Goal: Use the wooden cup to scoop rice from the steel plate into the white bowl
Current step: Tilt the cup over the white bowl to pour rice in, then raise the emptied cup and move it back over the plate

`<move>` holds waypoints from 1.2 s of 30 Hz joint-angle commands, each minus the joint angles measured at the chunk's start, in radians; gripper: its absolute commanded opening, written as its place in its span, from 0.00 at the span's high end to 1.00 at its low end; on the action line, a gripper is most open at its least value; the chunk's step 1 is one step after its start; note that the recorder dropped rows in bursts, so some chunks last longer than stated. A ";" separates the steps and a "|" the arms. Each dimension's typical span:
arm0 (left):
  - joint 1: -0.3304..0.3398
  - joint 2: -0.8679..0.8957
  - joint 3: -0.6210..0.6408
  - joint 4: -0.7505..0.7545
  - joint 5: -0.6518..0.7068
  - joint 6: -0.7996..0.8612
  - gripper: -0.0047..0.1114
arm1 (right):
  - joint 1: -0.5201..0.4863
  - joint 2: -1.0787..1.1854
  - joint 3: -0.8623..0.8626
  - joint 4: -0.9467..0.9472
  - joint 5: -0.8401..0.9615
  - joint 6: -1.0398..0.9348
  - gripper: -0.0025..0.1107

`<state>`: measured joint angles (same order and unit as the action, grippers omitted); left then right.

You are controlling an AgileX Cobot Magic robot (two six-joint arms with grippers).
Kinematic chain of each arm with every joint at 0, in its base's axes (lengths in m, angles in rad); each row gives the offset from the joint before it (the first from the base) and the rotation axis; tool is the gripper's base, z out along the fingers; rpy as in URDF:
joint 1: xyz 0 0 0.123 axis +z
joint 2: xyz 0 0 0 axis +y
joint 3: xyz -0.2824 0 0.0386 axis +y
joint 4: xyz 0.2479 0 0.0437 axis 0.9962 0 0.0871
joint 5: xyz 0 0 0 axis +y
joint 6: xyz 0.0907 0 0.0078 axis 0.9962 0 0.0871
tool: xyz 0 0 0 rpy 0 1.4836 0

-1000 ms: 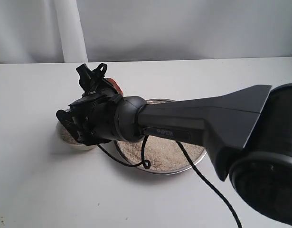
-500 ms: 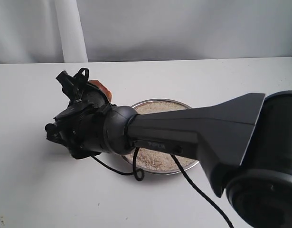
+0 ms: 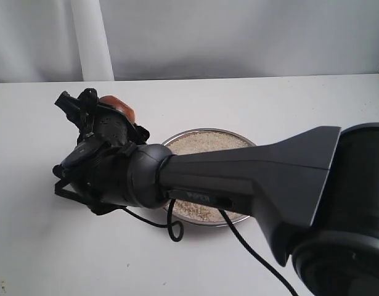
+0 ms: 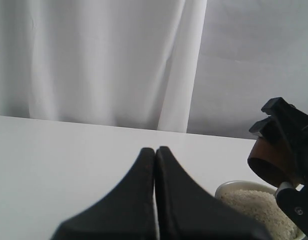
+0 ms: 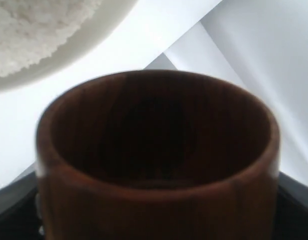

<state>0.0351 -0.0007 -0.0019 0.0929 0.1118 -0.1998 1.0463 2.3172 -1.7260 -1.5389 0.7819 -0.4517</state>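
Note:
My right gripper (image 3: 89,110) reaches across to the left and is shut on the wooden cup (image 3: 117,105) (image 5: 154,150). The cup's inside looks dark, with no grains that I can make out. In the left wrist view the cup (image 4: 268,161) hangs tilted just above the white bowl (image 4: 229,188), which holds rice (image 4: 256,206) (image 5: 28,25). In the exterior view the bowl is hidden behind my right wrist. The steel plate (image 3: 209,130) lies to the right of the gripper with rice (image 3: 204,143) spread across it. My left gripper (image 4: 155,150) is shut on nothing above bare table beside the bowl.
My right arm's thick dark forearm (image 3: 251,176) and its cable (image 3: 171,231) cross over the near half of the plate. A white curtain and wall (image 3: 238,37) stand behind the table's far edge.
My right gripper has swung left with the cup, off the plate. More of the plate's rice now shows, and the wrist now covers the bowl in the exterior view.

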 commanded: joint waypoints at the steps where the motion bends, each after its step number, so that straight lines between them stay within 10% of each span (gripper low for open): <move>1: -0.005 0.001 0.002 -0.005 -0.003 -0.005 0.96 | 0.000 -0.007 -0.009 -0.057 0.016 -0.009 0.98; 14: -0.005 0.001 0.002 -0.005 -0.003 -0.005 0.96 | -0.032 -0.123 -0.009 0.324 -0.050 0.250 0.98; 24: -0.005 0.001 0.002 -0.005 -0.003 -0.005 0.96 | -0.248 -0.363 -0.009 0.905 0.086 -0.039 0.98; 36: -0.005 0.001 0.002 -0.005 -0.003 -0.005 0.96 | -0.360 -0.356 -0.009 0.956 0.291 -0.117 0.98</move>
<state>0.0351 -0.0007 -0.0019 0.0929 0.1118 -0.1998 0.6929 1.9478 -1.7284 -0.5902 1.0887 -0.5647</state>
